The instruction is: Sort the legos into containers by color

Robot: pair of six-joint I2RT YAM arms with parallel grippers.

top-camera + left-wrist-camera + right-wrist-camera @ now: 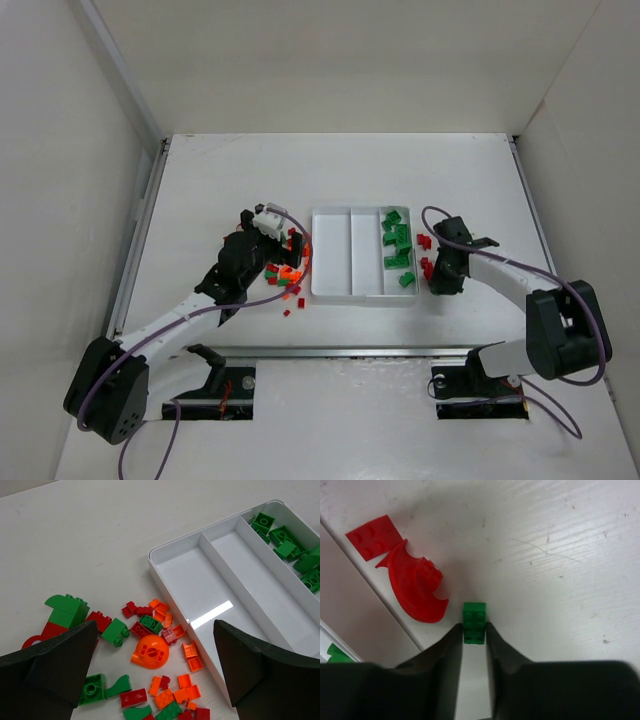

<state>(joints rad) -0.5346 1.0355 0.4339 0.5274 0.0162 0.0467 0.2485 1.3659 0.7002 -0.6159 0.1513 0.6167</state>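
Right of the white three-compartment tray, near its outer wall: right gripper, fingers pressed against both long sides of one small green brick. Whether that brick rests on the table or is just lifted cannot be told.

Between that brick and the tray's right wall: one red curved piece, with one flat red plate just beside it.

Inside the tray, right compartment: a cluster of green bricks.

Left of the tray, near its left wall: loose pile of mixed red, green and orange bricks, among them one orange dome.

Above that pile: left gripper, fingers spread wide, nothing between them.
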